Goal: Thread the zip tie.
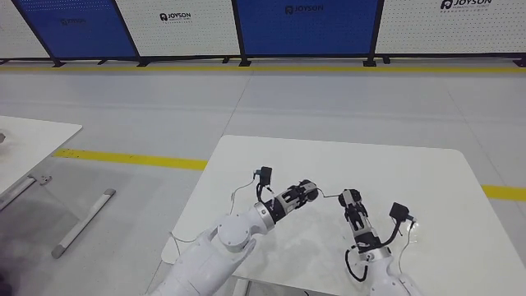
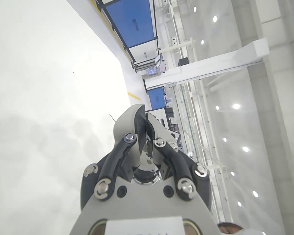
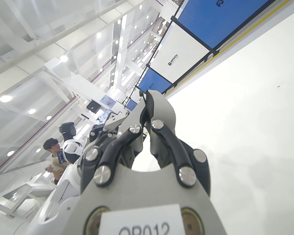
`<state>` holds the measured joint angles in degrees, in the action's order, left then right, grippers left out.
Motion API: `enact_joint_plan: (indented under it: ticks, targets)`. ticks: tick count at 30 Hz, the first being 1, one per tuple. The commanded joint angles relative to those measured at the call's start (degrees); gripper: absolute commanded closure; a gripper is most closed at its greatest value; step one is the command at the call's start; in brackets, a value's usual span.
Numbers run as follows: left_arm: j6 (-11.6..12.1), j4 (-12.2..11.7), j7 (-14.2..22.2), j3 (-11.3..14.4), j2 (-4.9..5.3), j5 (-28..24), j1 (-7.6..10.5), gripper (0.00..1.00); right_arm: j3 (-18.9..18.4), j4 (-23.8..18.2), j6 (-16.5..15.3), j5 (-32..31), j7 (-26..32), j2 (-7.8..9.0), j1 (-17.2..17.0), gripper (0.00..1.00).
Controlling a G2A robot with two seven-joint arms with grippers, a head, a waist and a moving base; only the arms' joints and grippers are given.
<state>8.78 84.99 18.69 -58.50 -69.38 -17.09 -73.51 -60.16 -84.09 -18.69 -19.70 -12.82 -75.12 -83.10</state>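
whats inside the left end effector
A thin zip tie strip, pinched edge-on between the shut fingers of the left end effector. How far it runs past the pads is covered.

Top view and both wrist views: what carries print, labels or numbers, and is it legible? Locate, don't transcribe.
Blue panel: logo and wordmark, legible.
White panel: same mark, legible.
Label on right gripper: letters and digits, cut by the frame edge.
Label on left gripper: print cut off, unreadable.
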Motion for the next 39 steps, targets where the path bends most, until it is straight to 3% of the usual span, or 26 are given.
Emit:
enact_joint_plan:
  ticks: [1,19,29,39]
  targets:
    - [-0.2,-0.1,0.4,0.0,-0.04,-0.6,0.09,1.00,-0.1,0.0,0.0,-0.2,0.1,-0.05,-0.1,1.00]
    - [-0.6,-0.4,0.0,-0.1,-0.18,-1.5,0.11,1.00,-1.1,-0.7,0.3,0.3,-0.3,-0.16,-0.8,1.00]
    - [-0.9,0.0,2.4,-0.8,-0.24,-6.1,-0.31,1.00,-1.6,-0.9,-0.6,0.4,-0.6,-0.56,-1.5,1.00]
    - [-1.3,0.4,3.1,-0.8,-0.20,-5.7,-0.51,1.00,-0.7,-0.3,-0.4,-0.6,0.1,-1.18,-0.9,1.00]
